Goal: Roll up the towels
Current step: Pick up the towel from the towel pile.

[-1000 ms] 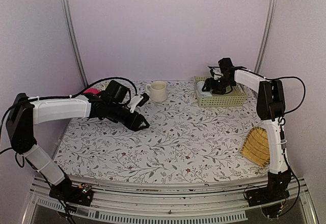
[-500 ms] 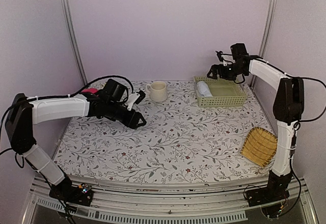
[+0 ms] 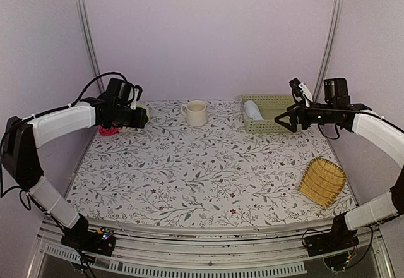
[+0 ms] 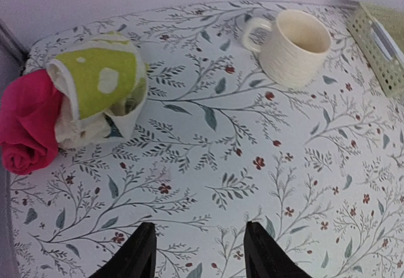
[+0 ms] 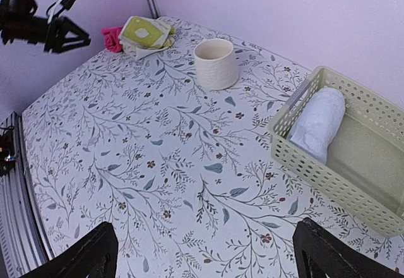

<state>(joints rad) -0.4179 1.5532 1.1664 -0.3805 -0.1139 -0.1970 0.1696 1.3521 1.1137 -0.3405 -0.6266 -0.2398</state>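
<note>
Left wrist: loosely rolled yellow-green towel (image 4: 101,82)

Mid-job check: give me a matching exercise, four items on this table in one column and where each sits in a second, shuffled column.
Column one:
1. pale blue rolled terry towel
2. yellow-green and cream patterned towel
3. cream ribbed mug
4. yellow woven bamboo tray

Column two:
A. near right part of the floral table
B. inside the pale green perforated plastic basket
C. far left corner, against a pink rolled cloth
D. upright at the far middle

Pairs: 1-B, 2-C, 3-D, 4-A
</note>
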